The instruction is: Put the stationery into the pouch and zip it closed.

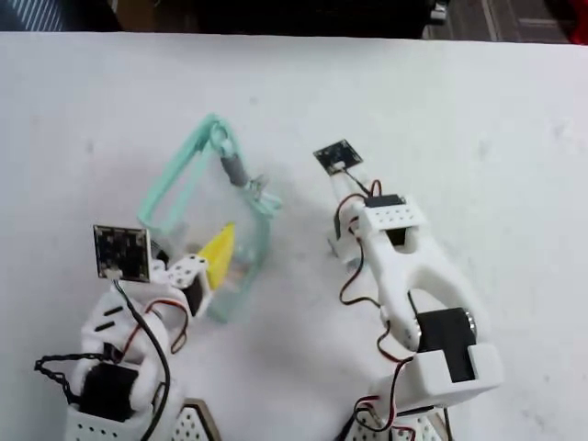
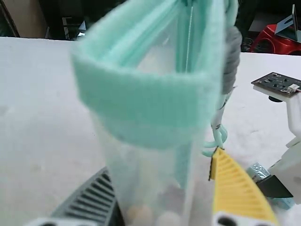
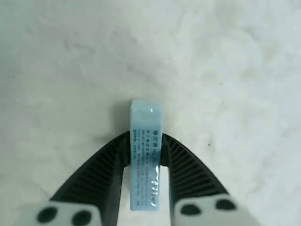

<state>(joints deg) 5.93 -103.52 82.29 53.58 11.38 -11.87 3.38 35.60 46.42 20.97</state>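
Here, the left gripper [image 2: 160, 197] pinches the near end of the clear soft-plastic pouch with a fuzzy mint-green zipper band [image 1: 197, 197] between its ribbed grey and yellow fingers [image 2: 233, 186]. The pouch lies open-mouthed on the white desk [image 1: 459, 110]. Nearby, the right gripper [image 3: 146, 141] has its black ribbed fingers clasped on a slim, glossy pale-blue rectangular packet [image 3: 146, 122].

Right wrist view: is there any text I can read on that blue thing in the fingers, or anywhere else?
The blue packet between the right fingers: lines of small dark print, too blurred to read.
The pouch: no print visible.
Nothing else legible in any view.
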